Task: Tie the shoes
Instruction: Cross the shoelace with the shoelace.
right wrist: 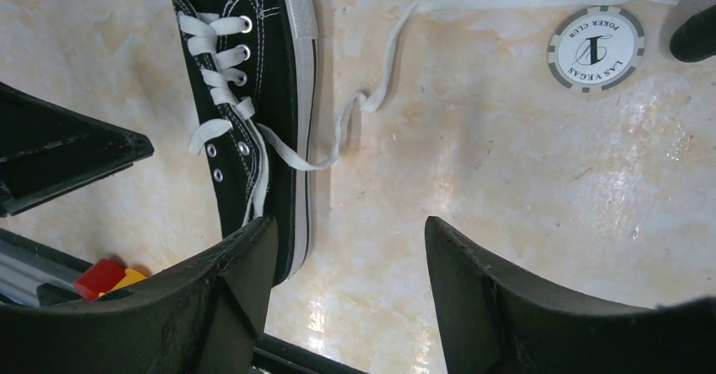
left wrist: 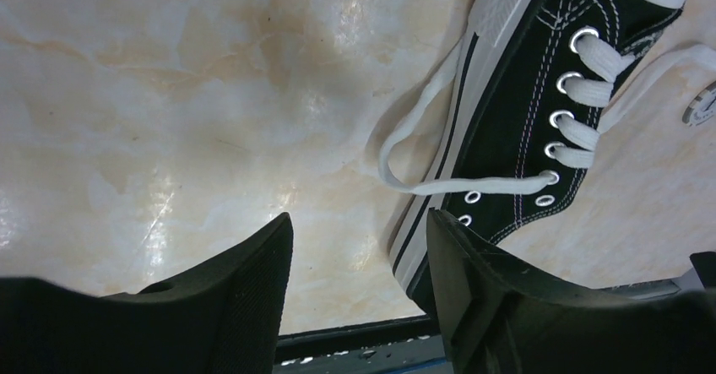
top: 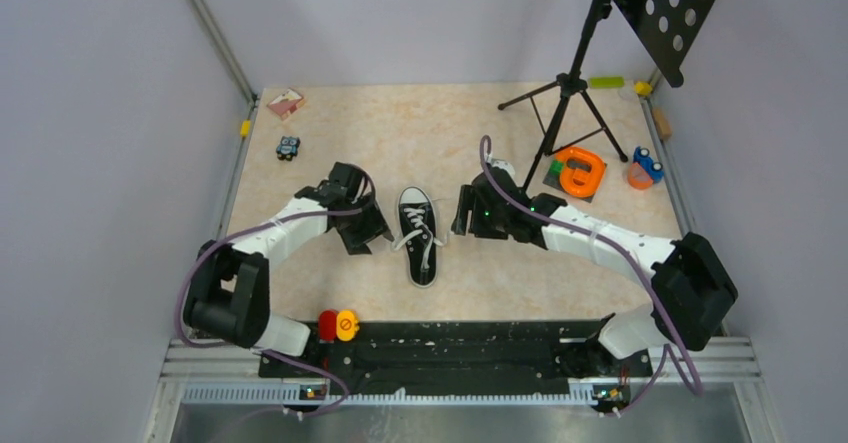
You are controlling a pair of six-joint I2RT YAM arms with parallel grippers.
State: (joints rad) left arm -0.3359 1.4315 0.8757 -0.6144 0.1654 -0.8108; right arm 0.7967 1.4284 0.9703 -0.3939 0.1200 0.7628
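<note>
One black low-top shoe (top: 418,235) with white laces lies mid-table, its toe cap pointing to the back. My left gripper (top: 366,231) hangs just left of it, and my right gripper (top: 461,213) just right of it. In the left wrist view the left gripper (left wrist: 359,218) is open over bare table, with the shoe's side (left wrist: 523,112) and a loose lace loop (left wrist: 405,138) beyond the right finger. The right wrist view has the right gripper (right wrist: 348,220) open and empty, the shoe (right wrist: 270,95) beside its left finger, and a lace end (right wrist: 371,95) trailing across the table.
A poker chip (right wrist: 595,49) lies by the lace end. A black tripod (top: 565,103) holding a perforated board stands at the back right, next to an orange object (top: 580,171) and a blue toy (top: 645,166). A small toy car (top: 288,147) sits back left. Red and yellow buttons (top: 338,325) are at the near edge.
</note>
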